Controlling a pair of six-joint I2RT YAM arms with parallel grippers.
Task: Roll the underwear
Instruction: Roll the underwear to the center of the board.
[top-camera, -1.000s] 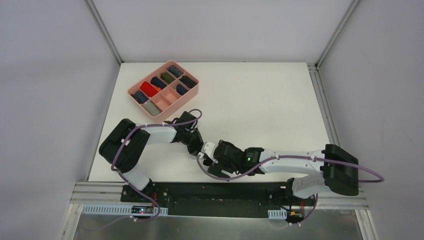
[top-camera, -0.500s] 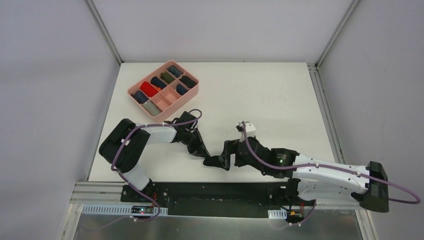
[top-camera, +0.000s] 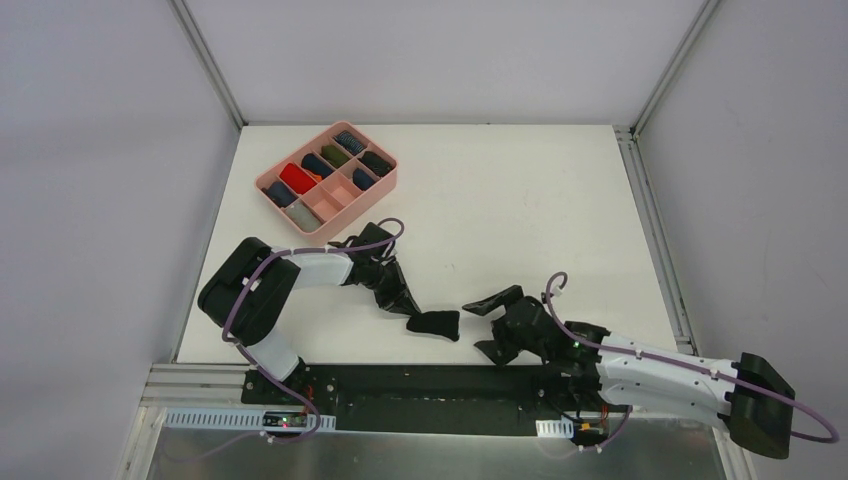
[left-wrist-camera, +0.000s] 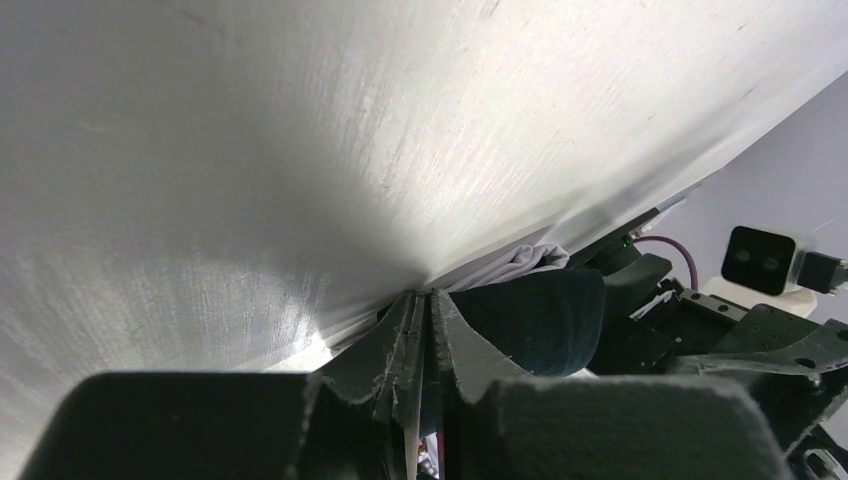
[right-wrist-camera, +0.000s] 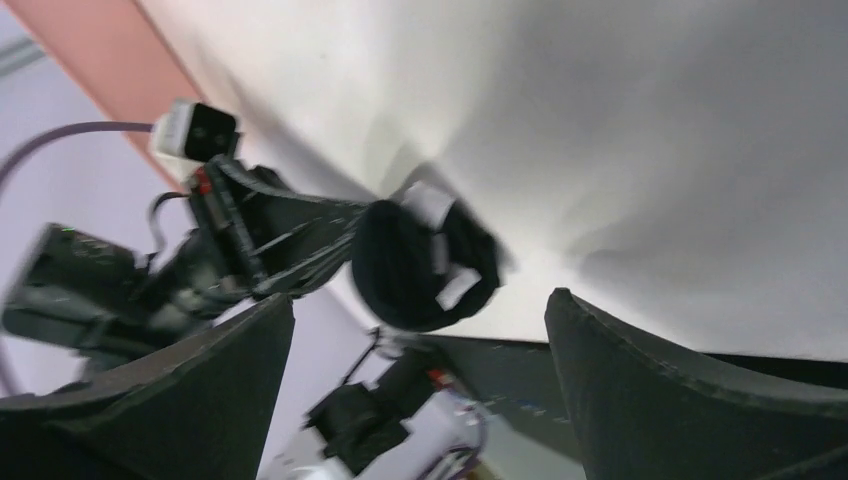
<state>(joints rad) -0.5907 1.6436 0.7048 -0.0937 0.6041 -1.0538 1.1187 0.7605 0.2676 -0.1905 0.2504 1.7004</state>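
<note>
Black underwear pinched between left fingers.

underwear: black roll, white patches showing in the right wrist view. tray: pink. rolls inside it: one red, the rest navy, olive, grey, black. table: plain white. left arm, right arm: white shells, black joints, purple cables.
</note>
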